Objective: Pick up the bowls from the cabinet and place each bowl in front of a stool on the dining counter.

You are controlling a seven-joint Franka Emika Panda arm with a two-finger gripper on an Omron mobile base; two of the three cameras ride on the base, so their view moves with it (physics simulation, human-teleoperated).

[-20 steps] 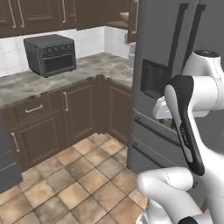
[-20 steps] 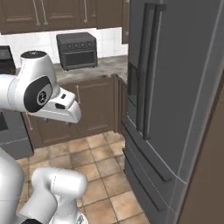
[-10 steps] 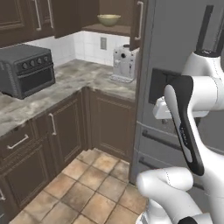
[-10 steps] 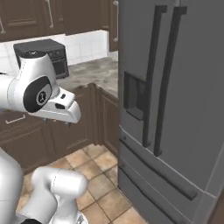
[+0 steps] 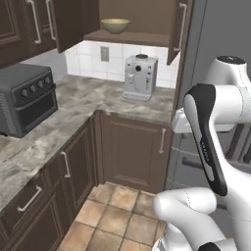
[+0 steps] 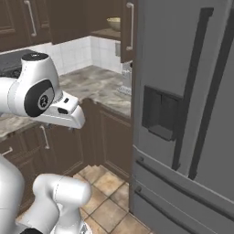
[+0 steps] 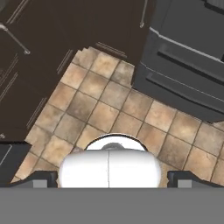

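Standing folded upright above its base, the white Franka Panda arm with dark joints [image 5: 208,142] carries its elbow high and its forearm sloping downward, as the left base view shows beside the tall grey refrigerator [image 6: 183,114]; in the right base view the round shoulder joint and the wrist link project toward the kitchen corner. The two-finger gripper [image 7: 112,178] points straight down at the tan tiled floor [image 7: 109,109], its two small dark fingertips [image 7: 41,178] set far apart at either side of the hand view, jaws wide open with nothing between them.

The dark brown wooden wall cabinet [image 5: 142,19] hangs above the corner worktop with its doors swung open; a long grey tubular handle [image 5: 183,27] runs down the right-hand door. On the plain shelf inside rests the pale olive-beige round bowl with a yellowish rim [image 5: 115,25], upright, toward the left of the opening; it appears again in the right base view [image 6: 114,23], partly hidden by the door edge. The arm is well apart from it.

Below the cabinet, a silver-white coffee machine [image 5: 139,77] stands on the marbled grey-beige worktop [image 5: 88,103] against the white tiled wall. A dark grey toaster oven [image 5: 24,98] sits on the same worktop at left. Brown lower cabinets with small handles [image 5: 135,154] close the corner.
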